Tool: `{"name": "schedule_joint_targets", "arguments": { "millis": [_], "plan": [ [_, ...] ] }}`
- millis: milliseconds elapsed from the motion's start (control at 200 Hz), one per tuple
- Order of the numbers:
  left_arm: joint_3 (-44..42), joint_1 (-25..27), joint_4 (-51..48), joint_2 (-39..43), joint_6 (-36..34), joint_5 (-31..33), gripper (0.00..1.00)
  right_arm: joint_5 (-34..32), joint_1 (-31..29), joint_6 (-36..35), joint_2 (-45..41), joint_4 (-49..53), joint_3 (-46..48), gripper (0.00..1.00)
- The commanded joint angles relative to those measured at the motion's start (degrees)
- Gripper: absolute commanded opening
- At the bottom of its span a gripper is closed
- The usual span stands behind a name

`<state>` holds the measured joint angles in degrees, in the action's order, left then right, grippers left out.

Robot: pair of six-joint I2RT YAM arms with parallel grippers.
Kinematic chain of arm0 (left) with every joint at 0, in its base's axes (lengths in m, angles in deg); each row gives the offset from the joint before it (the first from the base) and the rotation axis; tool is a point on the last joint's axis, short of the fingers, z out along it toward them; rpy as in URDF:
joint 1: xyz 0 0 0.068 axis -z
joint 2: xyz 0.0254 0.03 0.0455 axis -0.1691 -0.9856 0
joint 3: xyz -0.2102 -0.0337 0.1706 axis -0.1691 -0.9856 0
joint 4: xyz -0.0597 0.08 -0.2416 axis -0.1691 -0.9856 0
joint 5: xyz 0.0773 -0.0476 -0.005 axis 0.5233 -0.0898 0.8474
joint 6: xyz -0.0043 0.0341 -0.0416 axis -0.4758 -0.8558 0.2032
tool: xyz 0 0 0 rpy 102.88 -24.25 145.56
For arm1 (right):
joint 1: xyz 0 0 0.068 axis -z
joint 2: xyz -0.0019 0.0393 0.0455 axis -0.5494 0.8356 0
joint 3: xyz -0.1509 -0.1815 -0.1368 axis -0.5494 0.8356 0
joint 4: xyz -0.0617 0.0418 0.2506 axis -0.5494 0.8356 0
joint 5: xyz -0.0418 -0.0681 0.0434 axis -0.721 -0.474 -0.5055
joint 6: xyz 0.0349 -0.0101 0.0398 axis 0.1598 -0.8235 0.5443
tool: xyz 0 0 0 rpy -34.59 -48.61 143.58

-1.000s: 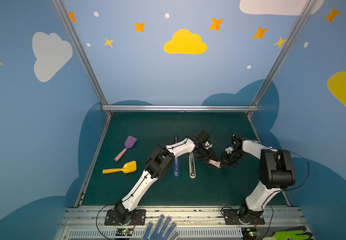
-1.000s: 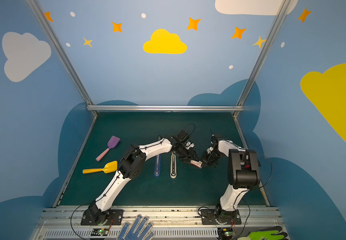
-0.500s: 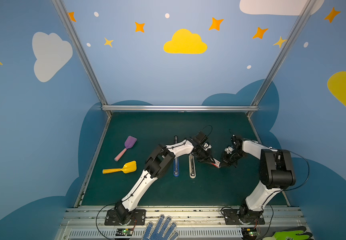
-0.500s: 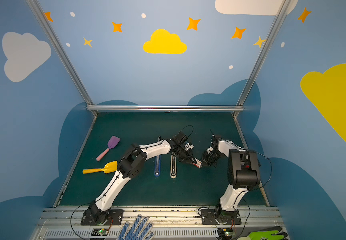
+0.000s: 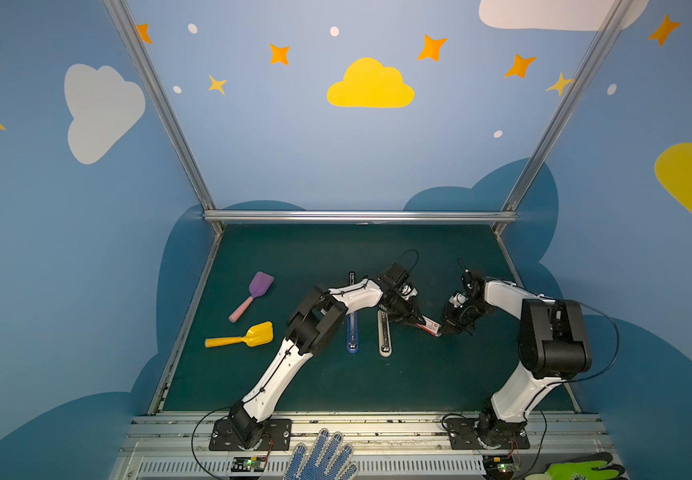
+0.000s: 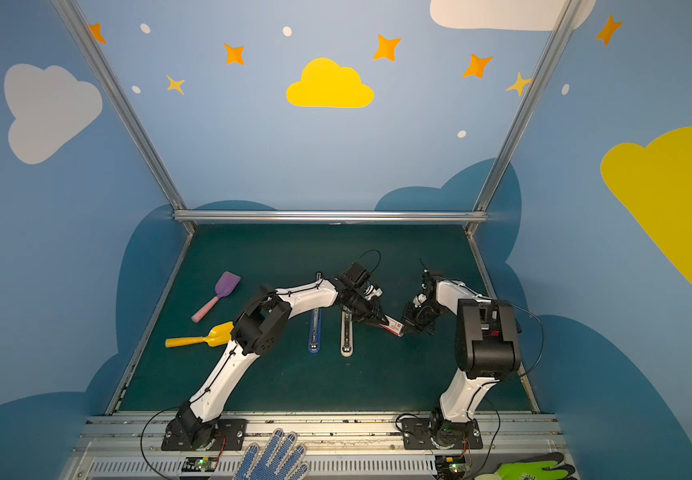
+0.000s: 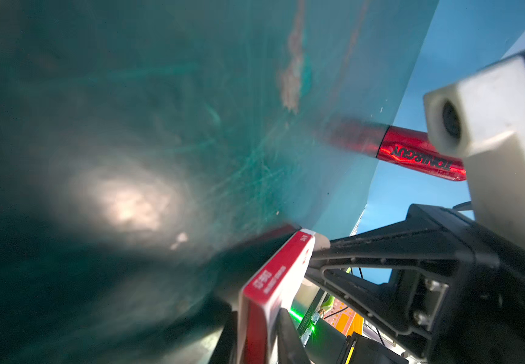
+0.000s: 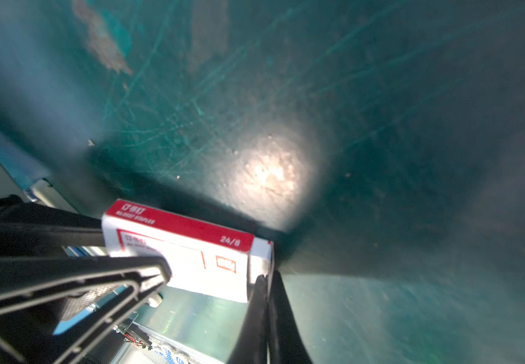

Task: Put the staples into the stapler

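The staples show as a small white box with red print [image 5: 430, 325] [image 6: 394, 325], held off the green mat between both grippers. My left gripper [image 5: 417, 320] [image 7: 256, 331] is shut on one end of the box [image 7: 273, 283]. My right gripper [image 5: 446, 330] [image 8: 264, 283] is shut, its tips against the other end of the box [image 8: 185, 252], where a pale inner end sticks out. I cannot tell whether it pinches an edge there. A blue stapler [image 5: 351, 332] and a white stapler [image 5: 384, 332] lie side by side on the mat, left of the box.
A purple spatula [image 5: 259, 286] and a yellow scoop [image 5: 252, 336] lie at the mat's left. A blue dotted glove [image 5: 323, 455] and a green glove [image 5: 581, 471] rest on the front rail. Metal frame posts edge the mat.
My left gripper's jaws have closed onto the box from a wider opening. The right gripper has stayed shut at the box's other end, and both arms have barely moved.
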<state>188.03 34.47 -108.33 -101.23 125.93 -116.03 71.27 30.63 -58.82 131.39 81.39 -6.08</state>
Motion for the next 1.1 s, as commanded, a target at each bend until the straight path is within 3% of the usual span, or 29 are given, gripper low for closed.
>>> {"name": "schedule_joint_targets", "arguments": {
  "millis": [0, 245, 921, 1097],
  "plan": [
    [-1.57, -1.04, -0.65, 2.79, -0.18, 1.83, 0.19, -2.89, 0.5, -0.58, -1.62, 3.21, 0.32, 0.0],
    [-1.68, -1.13, -0.34, 2.89, -0.23, 1.73, 0.06, -2.81, 0.57, -0.59, -1.74, 3.21, 0.58, 0.0],
    [-4.4, -2.53, 0.65, 4.73, -0.49, 2.23, 0.1, -3.94, 1.48, -1.0, -2.1, 4.36, 1.2, 0.0],
    [-5.5, -2.98, 1.57, 5.24, 0.09, 2.22, 0.16, -3.22, 1.49, -1.11, -2.01, 4.05, 1.54, 0.0]
  ]
}}
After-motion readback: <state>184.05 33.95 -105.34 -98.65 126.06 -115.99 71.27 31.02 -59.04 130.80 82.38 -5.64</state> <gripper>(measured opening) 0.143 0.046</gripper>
